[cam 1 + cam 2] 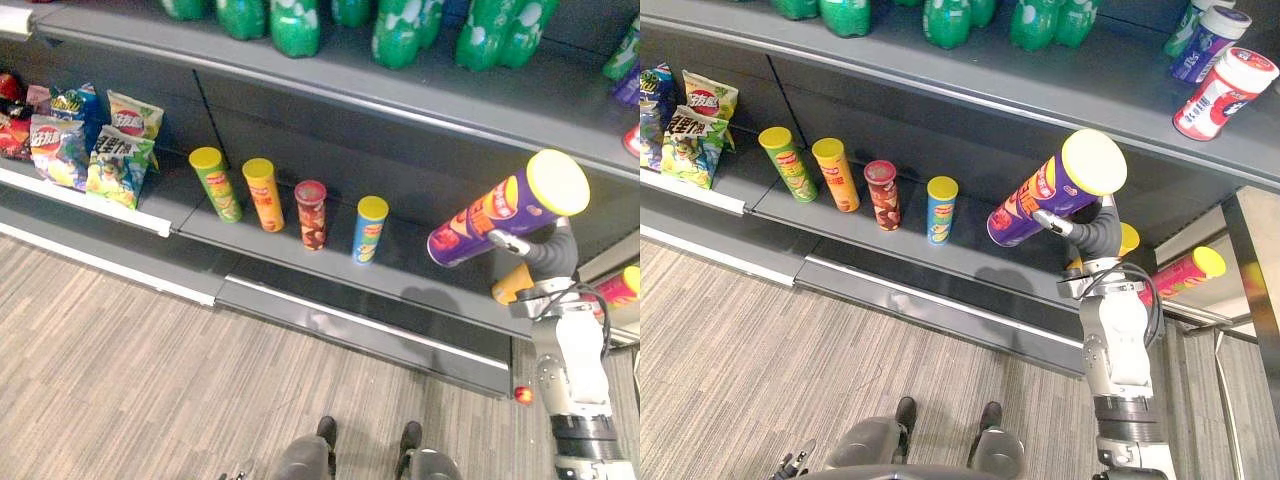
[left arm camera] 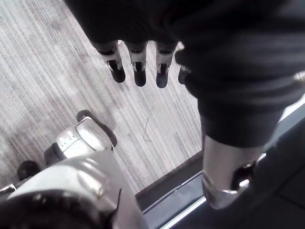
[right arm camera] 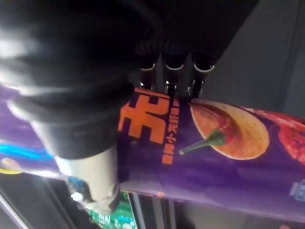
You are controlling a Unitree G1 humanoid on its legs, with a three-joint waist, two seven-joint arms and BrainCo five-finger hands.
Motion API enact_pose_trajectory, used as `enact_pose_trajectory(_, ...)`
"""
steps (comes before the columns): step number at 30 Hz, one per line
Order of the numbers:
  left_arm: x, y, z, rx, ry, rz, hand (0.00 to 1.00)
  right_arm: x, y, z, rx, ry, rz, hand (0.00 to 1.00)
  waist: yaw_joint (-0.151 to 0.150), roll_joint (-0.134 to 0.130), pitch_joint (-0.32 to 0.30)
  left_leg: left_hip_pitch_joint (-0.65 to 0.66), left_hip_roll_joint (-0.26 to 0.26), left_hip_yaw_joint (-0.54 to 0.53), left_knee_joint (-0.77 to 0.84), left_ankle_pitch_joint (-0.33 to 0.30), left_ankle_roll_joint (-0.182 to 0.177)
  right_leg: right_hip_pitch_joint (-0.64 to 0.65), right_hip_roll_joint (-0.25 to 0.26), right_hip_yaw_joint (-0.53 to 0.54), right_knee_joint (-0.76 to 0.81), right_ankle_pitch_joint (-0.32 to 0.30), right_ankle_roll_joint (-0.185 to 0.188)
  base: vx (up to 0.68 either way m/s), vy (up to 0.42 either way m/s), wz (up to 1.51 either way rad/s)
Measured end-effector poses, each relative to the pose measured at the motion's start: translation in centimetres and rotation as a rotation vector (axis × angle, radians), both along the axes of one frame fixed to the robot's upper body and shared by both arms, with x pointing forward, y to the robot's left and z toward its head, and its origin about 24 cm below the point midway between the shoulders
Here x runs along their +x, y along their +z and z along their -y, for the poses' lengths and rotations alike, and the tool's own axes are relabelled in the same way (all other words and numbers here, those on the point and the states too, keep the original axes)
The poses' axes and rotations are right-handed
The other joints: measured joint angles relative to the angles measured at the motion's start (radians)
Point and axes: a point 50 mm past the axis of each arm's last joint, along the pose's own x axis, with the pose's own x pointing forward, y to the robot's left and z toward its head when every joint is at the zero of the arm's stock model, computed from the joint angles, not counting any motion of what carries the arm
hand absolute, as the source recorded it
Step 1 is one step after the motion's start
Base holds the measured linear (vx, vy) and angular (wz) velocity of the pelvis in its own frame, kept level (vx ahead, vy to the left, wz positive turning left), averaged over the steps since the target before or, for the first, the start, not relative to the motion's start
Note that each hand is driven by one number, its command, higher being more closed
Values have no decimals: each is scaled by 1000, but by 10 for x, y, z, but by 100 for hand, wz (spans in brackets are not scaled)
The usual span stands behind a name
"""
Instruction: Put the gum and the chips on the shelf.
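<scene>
A purple chips can point(image 1: 497, 211) with a yellow lid hangs tilted in the air in front of the lower shelf point(image 1: 420, 272), lid end up and to the right. My right hand point(image 1: 1096, 234) is shut on it from below, fingers point(image 3: 174, 77) curled round its body point(image 3: 224, 157). It is held to the right of a standing row of cans on the lower shelf. Two gum jars, one white and red point(image 1: 1225, 92) and one purple point(image 1: 1205, 40), sit on the upper shelf at the right. My left hand point(image 2: 138, 71) hangs over the floor, fingers relaxed and holding nothing.
On the lower shelf stand a green can point(image 1: 215, 183), an orange can point(image 1: 264, 193), a red can point(image 1: 311, 213) and a blue can point(image 1: 369, 228). A pink can point(image 1: 1185, 272) stands behind my right arm. Chip bags point(image 1: 95, 145) fill the left; green bottles point(image 1: 295, 25) line the upper shelf.
</scene>
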Motion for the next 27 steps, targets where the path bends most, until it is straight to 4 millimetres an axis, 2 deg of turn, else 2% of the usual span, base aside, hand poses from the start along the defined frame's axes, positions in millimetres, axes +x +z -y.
enact_pose_trajectory(2, -1, -2, 7, -24, 36, 6, 0, -3, 1, 0, -9, 4, 8, 100, -16, 20, -11, 2, 53, 59, -2, -7, -12, 14, 22, -23, -11, -6, -11, 203, -180, 18)
enact_pose_trajectory(3, -3, -3, 8, -27, 35, -3, 0, -7, 0, 0, -12, 4, 4, 100, -33, 27, -14, 17, 84, 103, -14, 4, -25, 32, 32, -38, -10, -11, -20, 144, -156, 27)
enact_pose_trajectory(5, -4, -3, 9, -27, 36, -3, 0, -14, -7, 1, -16, -1, -18, 100, -32, 29, -15, 58, 94, 117, -48, 14, -36, 60, 41, -45, -10, -15, -24, 153, -109, 16)
enact_pose_trajectory(7, -3, -2, 8, -19, 34, 6, 0, -17, -9, 0, -13, -2, -25, 100, -33, 28, -16, 80, 92, 116, -66, 19, -39, 68, 42, -44, -7, -15, -24, 96, -16, 1)
enact_pose_trajectory(11, -2, -2, 8, -14, 30, 9, 0, -23, -2, -7, 18, 9, 19, 100, -45, 26, -17, 111, 67, 126, -147, 43, -38, 63, 23, -28, -8, -15, -25, -2, 53, -2)
enact_pose_trajectory(14, -1, -2, 7, -9, 11, 7, 0, -24, -3, -8, 23, 14, 13, 100, -48, 22, -17, 130, 64, 152, -186, 58, -38, 58, 18, -14, -8, -15, -25, -17, 25, -9)
enact_pose_trajectory(19, 2, -1, 3, 6, -30, 8, 0, -24, -8, -18, 22, 51, -8, 100, -70, 15, -21, 155, 63, 171, -273, 104, -42, 32, 25, 10, -8, -15, -25, -2, -1, -10)
enact_pose_trajectory(27, 5, 0, 3, 15, -71, 7, 0, -22, -12, -30, 14, 70, -34, 100, -83, 15, -21, 168, 63, 172, -303, 124, -43, 26, 28, 15, -3, -15, -25, 15, -1, 0)
